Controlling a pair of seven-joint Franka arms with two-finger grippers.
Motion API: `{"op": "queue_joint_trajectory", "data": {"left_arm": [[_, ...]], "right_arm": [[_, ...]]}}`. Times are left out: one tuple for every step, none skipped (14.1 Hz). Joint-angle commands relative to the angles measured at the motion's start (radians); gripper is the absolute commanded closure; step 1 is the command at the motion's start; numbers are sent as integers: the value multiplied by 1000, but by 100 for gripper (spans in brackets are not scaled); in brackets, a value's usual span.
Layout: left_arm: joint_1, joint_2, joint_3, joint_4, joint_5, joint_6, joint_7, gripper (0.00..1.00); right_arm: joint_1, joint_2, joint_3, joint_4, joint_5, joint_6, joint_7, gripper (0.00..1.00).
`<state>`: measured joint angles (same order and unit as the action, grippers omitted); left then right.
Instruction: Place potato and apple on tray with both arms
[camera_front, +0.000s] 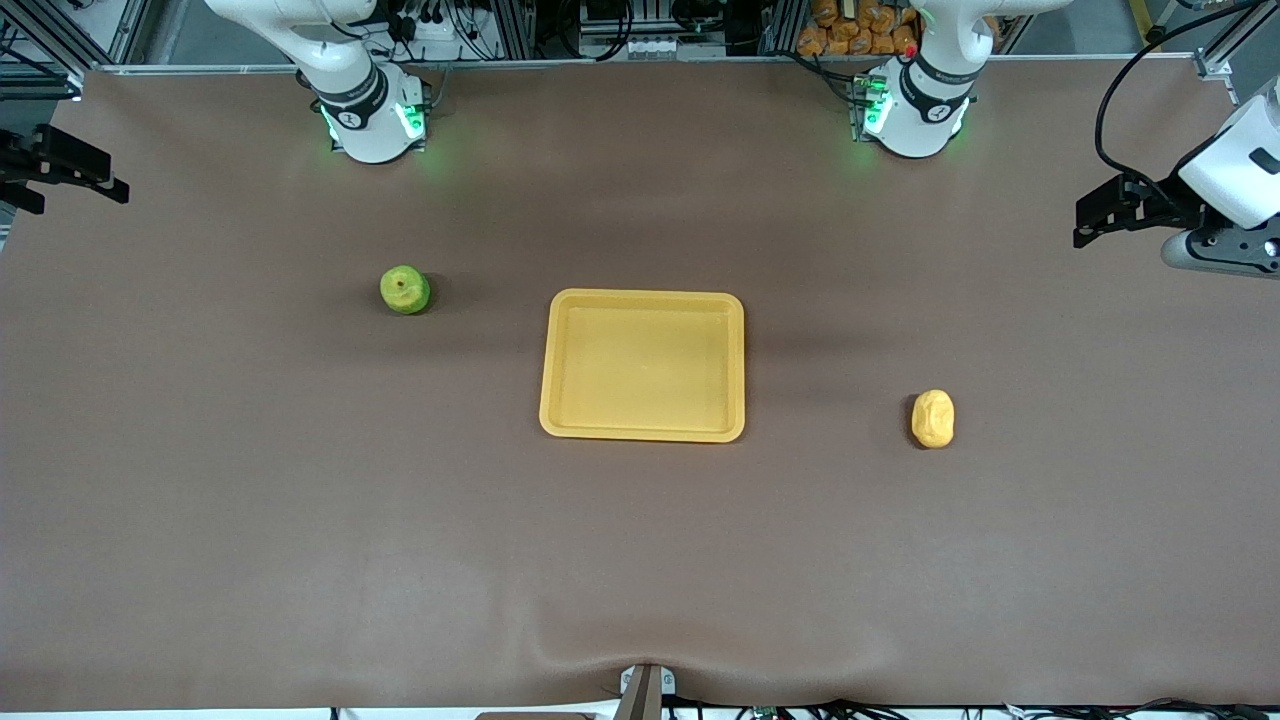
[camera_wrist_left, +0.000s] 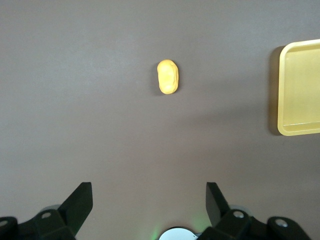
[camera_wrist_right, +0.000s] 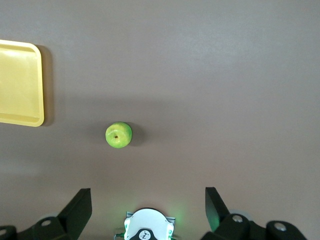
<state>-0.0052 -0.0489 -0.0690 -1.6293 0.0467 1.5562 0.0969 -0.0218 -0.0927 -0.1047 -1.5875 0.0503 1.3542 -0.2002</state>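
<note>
The yellow-orange tray (camera_front: 642, 368) lies bare at the table's middle. The green apple (camera_front: 405, 290) sits on the table toward the right arm's end, slightly farther from the front camera than the tray's middle. The oval potato (camera_front: 932, 418) lies toward the left arm's end, level with the tray's near rim. My left gripper (camera_front: 1095, 222) hangs high and open over the left arm's end of the table. Its wrist view shows the potato (camera_wrist_left: 168, 76), a tray corner (camera_wrist_left: 300, 90) and the gripper (camera_wrist_left: 148, 192). My right gripper (camera_front: 100, 180) hangs high and open over the right arm's end. Its wrist view shows the apple (camera_wrist_right: 118, 135), the tray (camera_wrist_right: 17, 82) and the gripper (camera_wrist_right: 148, 197).
The two arm bases (camera_front: 372, 120) (camera_front: 915, 115) stand at the table's back edge, lit green. A small camera mount (camera_front: 645, 690) sits at the front edge. The brown mat (camera_front: 640, 560) covers the table.
</note>
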Motion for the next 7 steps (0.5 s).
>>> {"op": "queue_joint_trajectory", "data": {"left_arm": [[-2, 1, -2, 12, 5, -13, 9, 0], [-1, 1, -2, 12, 7, -13, 10, 0], [-1, 1, -2, 12, 7, -13, 10, 0], [-2, 1, -2, 12, 7, -13, 10, 0], [-1, 1, -2, 11, 7, -13, 10, 0], [-2, 1, -2, 12, 7, -13, 10, 0], [-3, 1, -2, 11, 7, -13, 10, 0]], "right_arm": [[-4, 5, -9, 23, 6, 2, -7, 0], [-7, 5, -9, 20, 8, 6, -7, 0], [-9, 10, -7, 18, 7, 13, -5, 0], [-12, 22, -7, 17, 10, 16, -7, 0], [-24, 33, -7, 15, 14, 16, -7, 0], [-32, 45, -7, 17, 17, 17, -7, 0], [-36, 63, -7, 17, 17, 17, -7, 0]]}}
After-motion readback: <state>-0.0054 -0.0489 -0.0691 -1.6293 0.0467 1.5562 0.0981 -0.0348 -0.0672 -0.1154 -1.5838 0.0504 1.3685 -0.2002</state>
